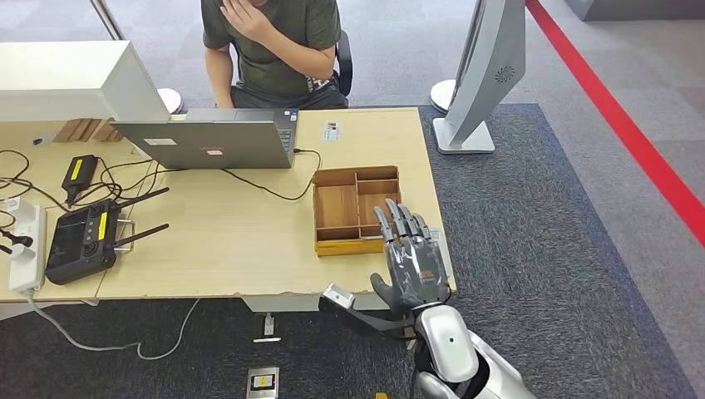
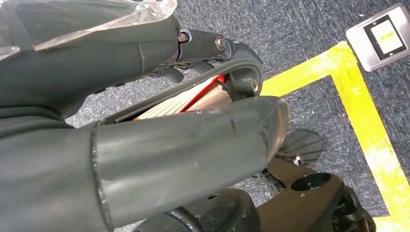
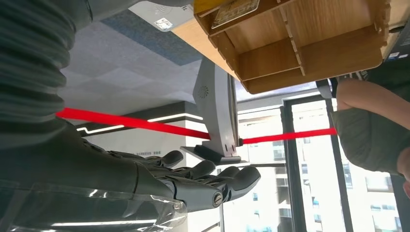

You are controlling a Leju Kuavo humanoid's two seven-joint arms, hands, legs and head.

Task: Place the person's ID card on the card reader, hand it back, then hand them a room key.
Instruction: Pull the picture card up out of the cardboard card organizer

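Note:
My right hand [image 1: 407,259] hovers flat over the table's front right corner, fingers stretched and apart, holding nothing. Its fingertips reach the near right side of a wooden compartment tray [image 1: 357,208]. In the right wrist view the hand [image 3: 193,180] is empty, and the tray [image 3: 309,53] holds a card [image 3: 236,8] in one compartment. Beside the tray lies a pale grey card reader [image 3: 157,12]. The person [image 1: 274,41] sits behind the table, one hand raised to the face. My left hand [image 2: 145,145] hangs over the floor with nothing in it.
An open laptop [image 1: 208,141] stands at the table's far middle, its cable running past the tray. A black remote controller, a power strip [image 1: 25,249] and cables fill the left side. A grey stand [image 1: 482,75] rises right of the table. Yellow floor tape [image 2: 358,111] runs below.

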